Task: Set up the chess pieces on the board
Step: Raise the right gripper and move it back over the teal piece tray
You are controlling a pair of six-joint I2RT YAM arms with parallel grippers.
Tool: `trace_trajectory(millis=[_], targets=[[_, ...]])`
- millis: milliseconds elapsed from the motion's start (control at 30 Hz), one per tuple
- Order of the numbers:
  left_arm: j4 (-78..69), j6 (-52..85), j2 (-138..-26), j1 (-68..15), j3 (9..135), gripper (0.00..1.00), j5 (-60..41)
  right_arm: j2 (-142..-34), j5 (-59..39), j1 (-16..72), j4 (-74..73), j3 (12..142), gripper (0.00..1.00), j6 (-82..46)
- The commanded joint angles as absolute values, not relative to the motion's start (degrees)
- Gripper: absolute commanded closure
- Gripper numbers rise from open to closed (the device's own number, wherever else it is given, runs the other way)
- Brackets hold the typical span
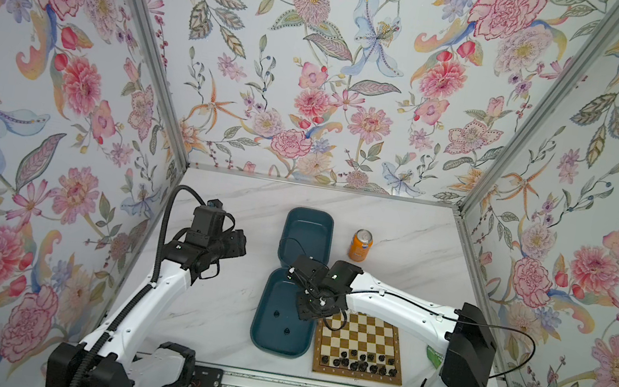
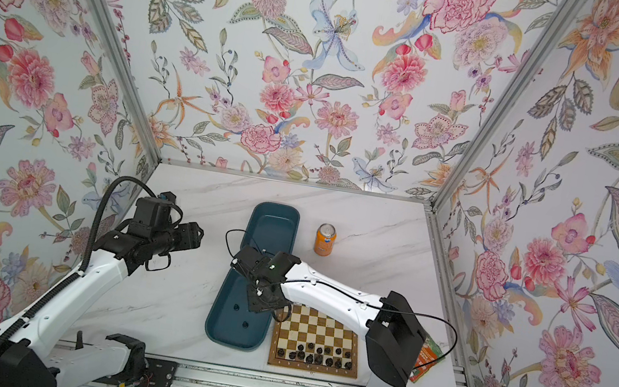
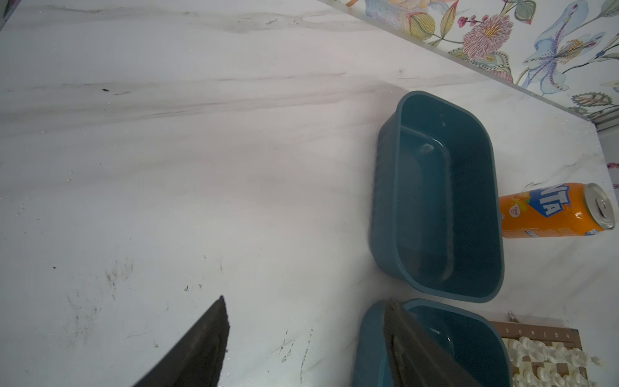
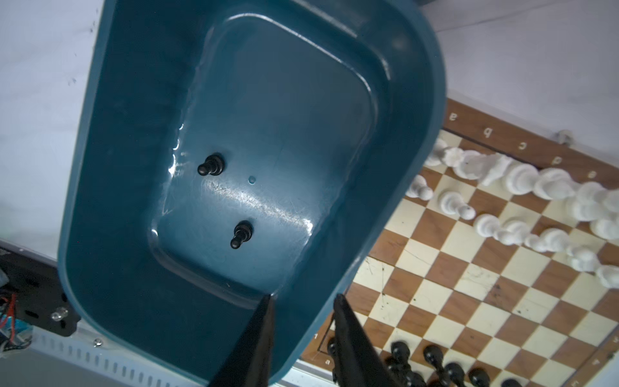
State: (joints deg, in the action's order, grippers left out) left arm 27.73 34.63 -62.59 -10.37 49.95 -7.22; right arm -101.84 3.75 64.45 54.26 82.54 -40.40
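Note:
The board (image 1: pixel 355 332) lies at the front right of the table. Several black chess pieces (image 1: pixel 357 361) stand on its two near rows. Several white chess pieces (image 4: pixel 519 179) fill the far rows in the right wrist view; my right arm hides them in both top views. Two black pieces (image 4: pixel 211 165) (image 4: pixel 241 234) lie in the near teal tray (image 4: pixel 134 134). My right gripper (image 4: pixel 303 298) hangs open above that tray's rim by the board's corner, holding nothing. My left gripper (image 3: pixel 305 301) is wide open and empty, raised over bare table left of the trays.
A second teal tray (image 1: pixel 310 220) lies behind the near one with nothing in it. An upright orange can (image 1: pixel 360 245) stands to its right. A green and orange packet (image 2: pixel 429 358) lies right of the board, under my right arm. Walls close in three sides.

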Motion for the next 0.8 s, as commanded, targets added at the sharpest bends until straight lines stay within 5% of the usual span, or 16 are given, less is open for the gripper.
trace_trajectory(millis=[0, 233, 767], targets=[[26.85, 33.28, -61.41, -9.77, 48.93, 0.21, -9.00, -103.99, 2.57, 65.69, 56.02, 85.26, 0.66, -38.80], [26.57, 33.52, -60.73, -8.64, 49.12, 0.05, -8.79, -107.37, 1.58, 66.51, 55.37, 87.45, 0.62, -38.85], [27.77, 31.23, -59.92, -5.02, 48.58, 0.03, -9.60, -111.80, -0.37, 68.10, 52.61, 87.82, 0.65, -40.45]])
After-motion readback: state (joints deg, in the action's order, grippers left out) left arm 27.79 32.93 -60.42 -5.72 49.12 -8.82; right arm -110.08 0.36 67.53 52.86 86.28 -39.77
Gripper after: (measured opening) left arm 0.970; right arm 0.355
